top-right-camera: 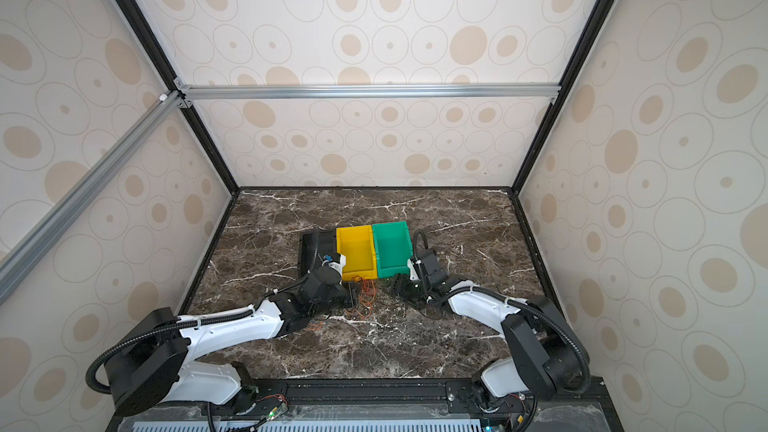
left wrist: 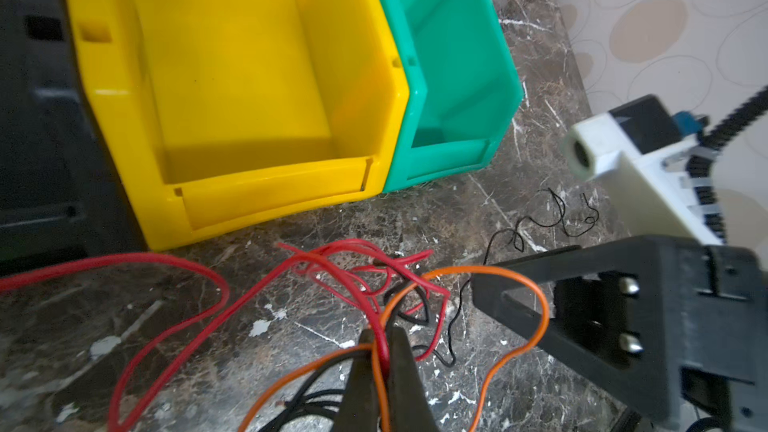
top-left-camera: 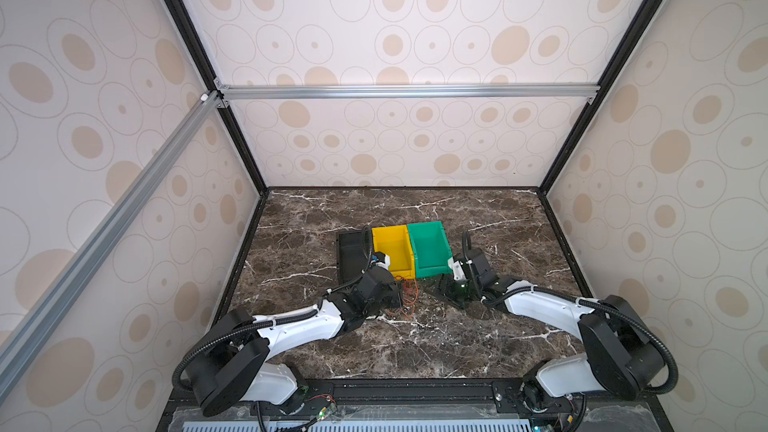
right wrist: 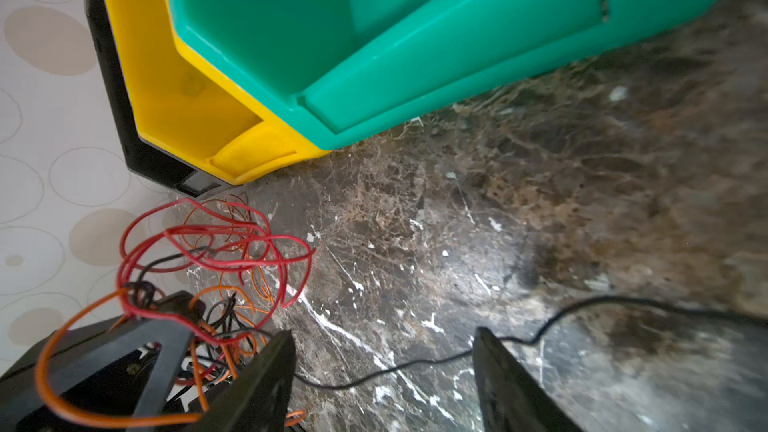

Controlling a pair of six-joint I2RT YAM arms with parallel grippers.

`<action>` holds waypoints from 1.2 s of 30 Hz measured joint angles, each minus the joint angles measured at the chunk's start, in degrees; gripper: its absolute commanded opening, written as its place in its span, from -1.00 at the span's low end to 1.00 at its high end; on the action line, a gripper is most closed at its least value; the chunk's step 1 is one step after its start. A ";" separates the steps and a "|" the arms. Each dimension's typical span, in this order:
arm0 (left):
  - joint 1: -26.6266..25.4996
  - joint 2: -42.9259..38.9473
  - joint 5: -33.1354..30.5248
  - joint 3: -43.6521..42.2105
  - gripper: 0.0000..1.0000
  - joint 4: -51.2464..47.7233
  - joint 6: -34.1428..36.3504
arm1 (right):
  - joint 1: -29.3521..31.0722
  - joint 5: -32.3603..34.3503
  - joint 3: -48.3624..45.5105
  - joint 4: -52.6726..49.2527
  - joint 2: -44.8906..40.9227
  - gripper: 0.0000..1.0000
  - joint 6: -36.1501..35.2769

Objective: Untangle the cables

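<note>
cables (left wrist: 324, 261): red/orange/blk tangle mid-worktop (top-left-camera: 415, 347), just near-edge side of yellow bin (left wrist: 270, 197) | left jaws: pinched shut on red + orange strands | right jaws: apart (thin blk strand lies on worktop btwn them)

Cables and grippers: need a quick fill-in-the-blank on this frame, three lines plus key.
1. The left gripper is shut on red and ___ strands of the cables.
2. The right gripper is ___, with a thin black strand running through the gap.
3. Between the black bin and the green bin stands the ___ one.

Missing words: orange; open; yellow
</note>
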 measured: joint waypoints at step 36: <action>0.66 -3.69 3.45 -1.73 -1.00 2.84 0.83 | 6.29 7.93 -1.84 -3.19 -10.38 -0.42 -14.67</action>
